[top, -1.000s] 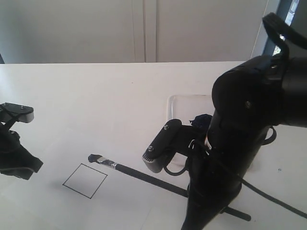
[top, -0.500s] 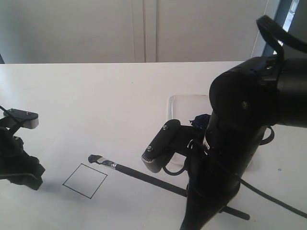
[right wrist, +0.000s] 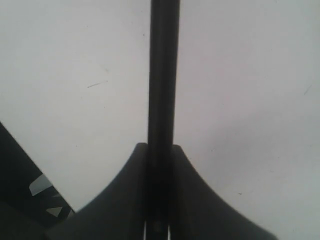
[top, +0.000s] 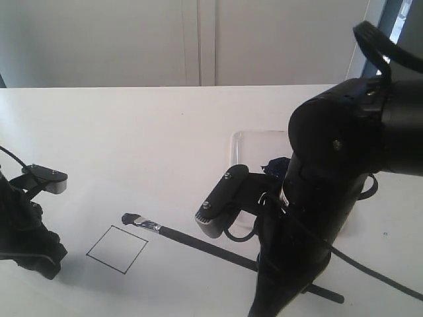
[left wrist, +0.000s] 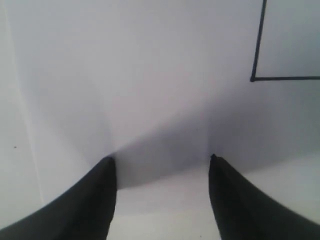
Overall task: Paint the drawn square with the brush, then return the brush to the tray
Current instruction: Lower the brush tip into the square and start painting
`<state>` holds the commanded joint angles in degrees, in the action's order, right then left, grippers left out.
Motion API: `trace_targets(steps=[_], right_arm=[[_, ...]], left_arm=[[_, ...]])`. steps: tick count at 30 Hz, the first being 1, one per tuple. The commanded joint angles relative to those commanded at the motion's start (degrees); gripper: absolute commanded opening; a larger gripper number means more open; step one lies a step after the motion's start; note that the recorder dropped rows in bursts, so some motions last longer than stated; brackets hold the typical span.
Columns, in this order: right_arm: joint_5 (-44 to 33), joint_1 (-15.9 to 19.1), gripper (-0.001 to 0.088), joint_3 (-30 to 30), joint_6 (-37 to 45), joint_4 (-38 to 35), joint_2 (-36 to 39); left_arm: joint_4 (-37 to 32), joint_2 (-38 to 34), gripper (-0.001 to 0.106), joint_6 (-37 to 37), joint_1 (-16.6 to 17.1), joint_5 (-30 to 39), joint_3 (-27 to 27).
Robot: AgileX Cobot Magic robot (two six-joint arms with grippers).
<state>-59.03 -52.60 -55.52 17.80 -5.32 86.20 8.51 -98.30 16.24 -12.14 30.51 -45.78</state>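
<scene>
Pinching the brush (top: 198, 244) by its handle, right gripper (right wrist: 160, 150) sits right of the drawn square (top: 117, 249); brush runs near-right to far-left, bristles just off the square's far corner. Left gripper (left wrist: 161, 160) spread, empty.

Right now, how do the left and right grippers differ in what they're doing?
The left gripper is open, its fingers spread and empty; the right gripper is shut on the handle of the brush. The left gripper sits beside a corner of the drawn square; the right gripper holds far back along the handle, away from the square. Both have black fingers and are low over the table.
</scene>
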Motion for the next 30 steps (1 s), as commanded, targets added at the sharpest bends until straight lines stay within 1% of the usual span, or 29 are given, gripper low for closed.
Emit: trace_targets(steps=[5,11,13,15,22,24,26,27,29,30], right_arm=[[-0.39,0.00,0.0000,0.00,0.00,-0.13,0.71],[-0.65,0.00,0.0000,0.00,1.38,-1.74,3.84],[-0.27,-0.23,0.0000,-0.12,3.21,-3.88,4.25],[0.46,-1.09,0.0000,-0.62,3.19,-3.72,4.25],[0.08,-1.64,0.0000,-3.33,3.90,-3.51,4.25],[-0.02,-1.64,0.0000,-3.33,4.05,-3.51,4.25],[-0.02,-1.64,0.0000,-3.33,4.03,-3.41,4.25],[0.21,-1.64,0.0000,-3.33,4.06,-3.43,4.25],[0.44,-1.64,0.0000,-3.33,4.16,-3.39,4.25],[0.44,-1.64,0.0000,-3.33,4.16,-3.28,4.25]], left_arm=[[0.15,-2.29,0.060,-1.07,0.00,-0.40,0.00],[0.15,-4.52,0.059,-1.53,0.00,-0.82,0.00],[0.15,-5.11,0.059,-2.83,0.00,-1.17,0.00],[0.15,-5.46,0.059,-2.98,0.00,-1.75,0.00],[-0.53,-5.46,0.051,-2.98,0.00,-2.76,0.00],[-2.23,-5.46,0.051,-4.14,0.00,-2.26,0.00],[-6.38,-4.55,0.051,-6.64,0.00,-1.30,0.00],[-10.83,-3.55,0.051,-10.32,0.00,-0.88,0.00],[-16.57,-1.92,0.049,-14.71,0.00,-0.75,0.00],[-21.11,-1.11,0.048,-18.53,0.00,-0.87,0.00]])
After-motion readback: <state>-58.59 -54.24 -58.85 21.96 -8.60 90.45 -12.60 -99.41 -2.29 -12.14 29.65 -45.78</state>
